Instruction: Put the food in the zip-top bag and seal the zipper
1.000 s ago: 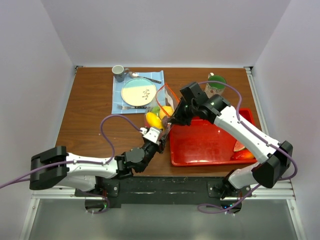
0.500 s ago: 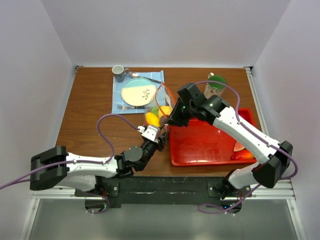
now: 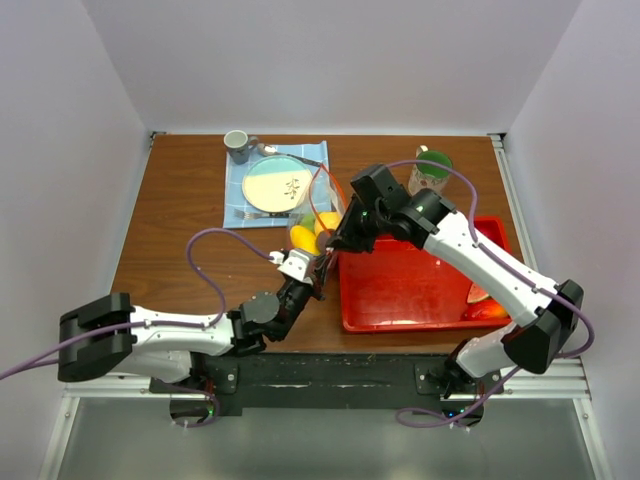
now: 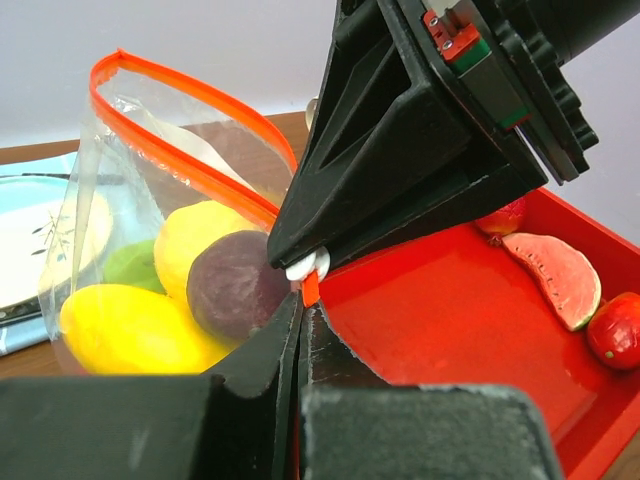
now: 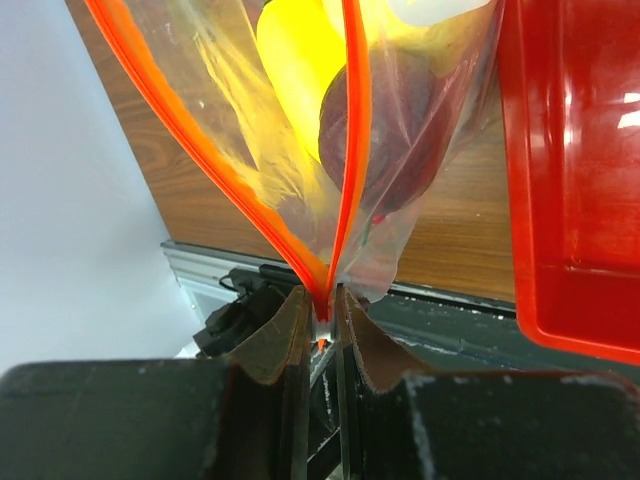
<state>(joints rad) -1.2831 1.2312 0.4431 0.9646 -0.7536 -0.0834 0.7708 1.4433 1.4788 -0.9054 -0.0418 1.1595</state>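
The zip-top bag (image 3: 320, 212) hangs open between my two grippers, its red zipper (image 4: 180, 165) gaping in a loop. Inside lie yellow food (image 4: 120, 330), a dark purple piece (image 4: 235, 285) and a green piece (image 4: 130, 270). My left gripper (image 3: 318, 268) is shut on the bag's near corner at the zipper's end (image 4: 310, 288). My right gripper (image 3: 340, 240) is shut on the zipper (image 5: 352, 130) where its two strips meet, right above the left fingers. The purple piece (image 5: 390, 130) and yellow piece (image 5: 295, 60) show through the bag in the right wrist view.
A red tray (image 3: 420, 290) stands just right of the bag, holding a watermelon slice (image 4: 555, 275) and a red fruit (image 4: 617, 330) in its near right corner. A plate (image 3: 278, 184) on a blue cloth, a mug (image 3: 238, 146) and a green-filled glass cup (image 3: 432, 168) stand behind.
Both grippers have risen slightly with the bag held between them. The right gripper stays pinched on the zipper.
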